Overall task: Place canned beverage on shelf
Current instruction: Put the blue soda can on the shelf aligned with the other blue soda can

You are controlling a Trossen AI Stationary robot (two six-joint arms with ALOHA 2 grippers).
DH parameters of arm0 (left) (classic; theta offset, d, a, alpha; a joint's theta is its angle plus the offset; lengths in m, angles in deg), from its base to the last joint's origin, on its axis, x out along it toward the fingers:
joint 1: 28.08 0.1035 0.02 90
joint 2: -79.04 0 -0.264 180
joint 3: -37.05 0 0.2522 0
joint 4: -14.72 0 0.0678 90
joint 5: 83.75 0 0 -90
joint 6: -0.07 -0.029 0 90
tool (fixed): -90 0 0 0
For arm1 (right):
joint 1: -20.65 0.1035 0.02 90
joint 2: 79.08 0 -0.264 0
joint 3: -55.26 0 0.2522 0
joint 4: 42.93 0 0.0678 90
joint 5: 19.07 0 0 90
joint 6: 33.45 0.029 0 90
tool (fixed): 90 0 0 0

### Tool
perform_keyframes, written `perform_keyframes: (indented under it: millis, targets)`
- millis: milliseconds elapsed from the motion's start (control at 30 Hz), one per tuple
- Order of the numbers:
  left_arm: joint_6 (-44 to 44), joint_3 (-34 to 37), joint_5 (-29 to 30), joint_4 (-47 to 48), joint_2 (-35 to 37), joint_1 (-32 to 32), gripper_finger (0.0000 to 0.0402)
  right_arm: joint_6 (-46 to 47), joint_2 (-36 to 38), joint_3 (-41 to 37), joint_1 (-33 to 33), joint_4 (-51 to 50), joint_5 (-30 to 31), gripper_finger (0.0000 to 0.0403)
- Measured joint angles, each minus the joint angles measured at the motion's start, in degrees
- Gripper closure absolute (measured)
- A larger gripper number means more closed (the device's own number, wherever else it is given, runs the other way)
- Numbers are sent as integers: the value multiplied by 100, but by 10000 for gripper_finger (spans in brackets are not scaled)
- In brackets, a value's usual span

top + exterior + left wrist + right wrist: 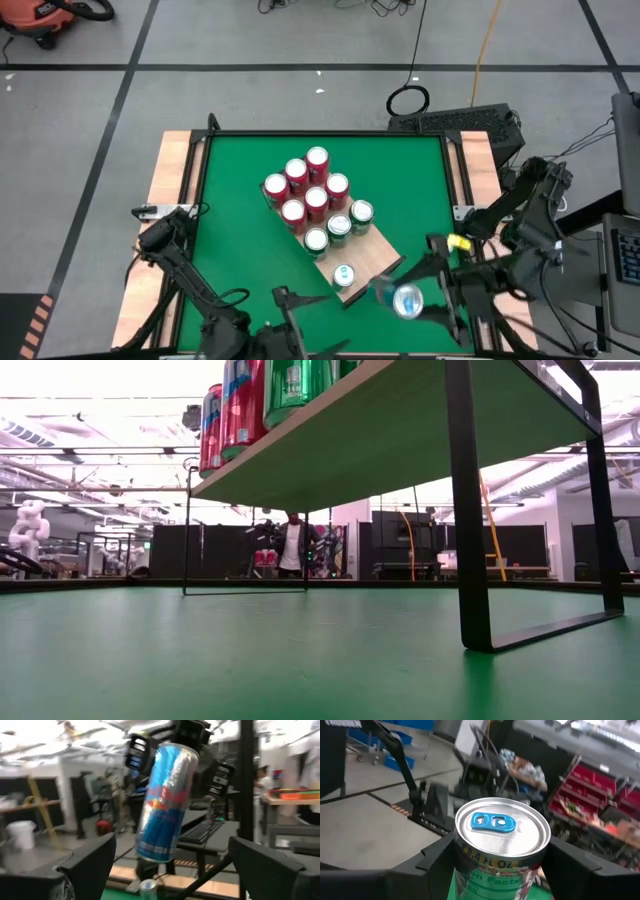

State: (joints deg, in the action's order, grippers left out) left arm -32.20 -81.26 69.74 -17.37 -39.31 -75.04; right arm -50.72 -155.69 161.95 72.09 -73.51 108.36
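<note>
High view, green table (230, 220), grey floor (250, 40), wooden shelf (372, 262)

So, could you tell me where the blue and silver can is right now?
In the high view, the blue and silver can sits in the right hand, just off the shelf's near right corner.

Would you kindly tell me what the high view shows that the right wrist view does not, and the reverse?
Of the two, only the high view shows the shelf carrying red cans and green cans, plus the open left tool. Only the right wrist view shows the lettering below the rim. Both show the silver-blue can gripped by the right tool.
</note>
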Motion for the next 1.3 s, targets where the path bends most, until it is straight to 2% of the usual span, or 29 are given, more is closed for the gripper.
perform_keyframes:
  millis: [167, 300, 400, 500, 567, 667, 967, 1133, 1300]
  targets:
    - [-268, 0, 644, 199, 316, -140, 20, 517, 212, 2, -236, -715, -7, 161]
    - [-122, 0, 705, 1196, 655, -232, 20, 769, 244, 2, -411, -1147, -93, 161]
    - [859, 0, 341, 2616, 935, -240, 20, 927, 257, -179, -535, -1233, -357, 161]
    - [2130, 0, -779, 4030, 1162, -163, 20, 938, 387, -612, -622, -1092, -477, 161]
    - [2478, 0, -1132, 4372, 1222, -48, 20, 936, 556, -952, -709, -810, -483, 161]
    - [2543, 0, -1134, 4684, 1246, 99, 20, 897, 919, -1480, -833, -325, -560, 161]
    - [2561, 9, -1165, 5356, 1574, 292, 20, 909, 1918, -3040, -1351, 866, -1865, 161]
    - [2682, 8, -1256, 5959, 1937, 516, 20, 863, 2008, -3453, -1674, 1222, -2364, 161]
    - [2900, 0, -1269, 6514, 2068, 765, 20, 912, 1825, -3512, -2032, 1235, -2896, 161]
